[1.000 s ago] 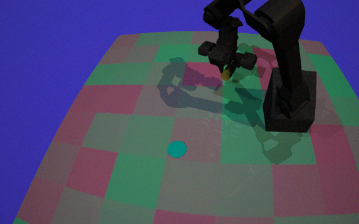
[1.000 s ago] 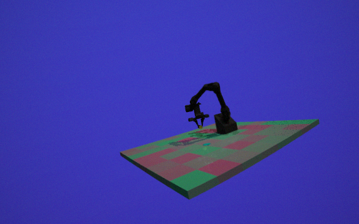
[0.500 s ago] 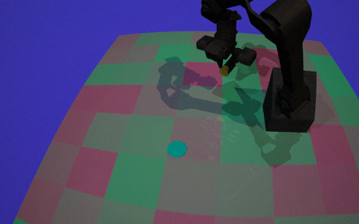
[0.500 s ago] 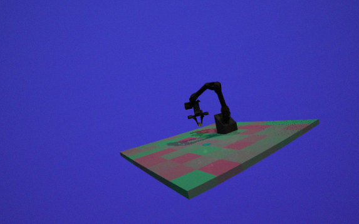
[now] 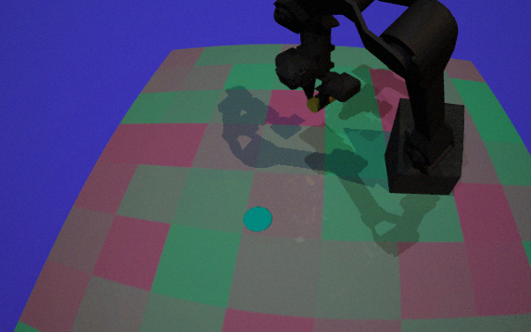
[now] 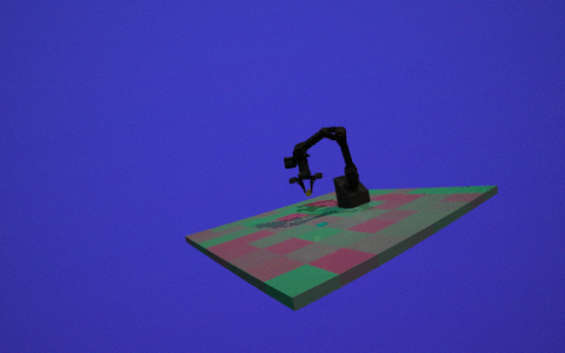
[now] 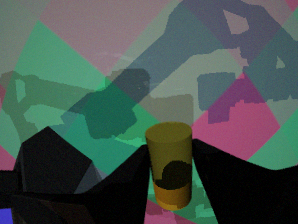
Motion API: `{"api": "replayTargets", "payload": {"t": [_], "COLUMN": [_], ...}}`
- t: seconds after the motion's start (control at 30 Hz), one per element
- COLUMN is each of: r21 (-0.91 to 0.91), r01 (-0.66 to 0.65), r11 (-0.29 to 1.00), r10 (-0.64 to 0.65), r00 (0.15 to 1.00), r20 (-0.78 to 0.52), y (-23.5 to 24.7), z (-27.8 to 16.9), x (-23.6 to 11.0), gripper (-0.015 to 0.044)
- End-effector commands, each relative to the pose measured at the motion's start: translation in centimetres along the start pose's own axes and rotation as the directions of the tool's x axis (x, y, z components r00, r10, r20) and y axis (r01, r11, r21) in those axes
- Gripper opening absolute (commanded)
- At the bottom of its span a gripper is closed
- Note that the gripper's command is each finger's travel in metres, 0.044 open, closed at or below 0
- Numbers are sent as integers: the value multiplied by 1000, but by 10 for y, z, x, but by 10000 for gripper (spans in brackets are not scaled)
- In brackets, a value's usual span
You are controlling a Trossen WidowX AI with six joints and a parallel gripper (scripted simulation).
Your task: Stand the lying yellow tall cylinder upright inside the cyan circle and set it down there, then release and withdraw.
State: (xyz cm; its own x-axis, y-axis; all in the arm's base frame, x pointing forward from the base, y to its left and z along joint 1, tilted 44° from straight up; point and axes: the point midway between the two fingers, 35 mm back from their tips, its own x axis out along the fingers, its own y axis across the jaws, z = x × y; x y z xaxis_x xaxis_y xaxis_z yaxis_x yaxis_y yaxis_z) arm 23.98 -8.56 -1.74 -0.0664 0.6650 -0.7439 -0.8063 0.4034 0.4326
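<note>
The yellow cylinder point(image 5: 312, 105) point(image 6: 309, 193) point(image 7: 169, 155) is held off the table. In the wrist view its round end faces the top of the picture and its long side shows, with a dark shadow across it. It looks roughly level, not upright. My gripper point(image 5: 317, 103) point(image 6: 309, 191) point(image 7: 169, 147) is shut on the cylinder, with one finger on each side of it. The cyan circle point(image 5: 258, 219) point(image 6: 321, 224) lies flat on the table, nearer the top camera than the gripper and left of it in that view. The circle is not visible in the wrist view.
The arm's dark base block point(image 5: 422, 181) point(image 6: 353, 193) stands on the patchwork table point(image 5: 276, 274) point(image 6: 309, 286), right of the gripper in the top and exterior views. Shadows of the arm fall across the table's coloured squares. The table's edges drop off to a blue background.
</note>
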Motion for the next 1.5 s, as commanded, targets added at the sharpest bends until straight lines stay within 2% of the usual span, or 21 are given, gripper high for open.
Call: {"api": "replayTargets", "payload": {"t": [0.0,0.7,1.47], "r21": [60,370,661], "r01": [12,24,15], "r11": [998,929,750], "r10": [-12,-24,-23], "r00": [1000,1000,1000], "r20": [0,-5,4], "y": [-4,-6,8], "z": [12,70,136], "x": [-4,-13,-18], "gripper": [105,105,105]}}
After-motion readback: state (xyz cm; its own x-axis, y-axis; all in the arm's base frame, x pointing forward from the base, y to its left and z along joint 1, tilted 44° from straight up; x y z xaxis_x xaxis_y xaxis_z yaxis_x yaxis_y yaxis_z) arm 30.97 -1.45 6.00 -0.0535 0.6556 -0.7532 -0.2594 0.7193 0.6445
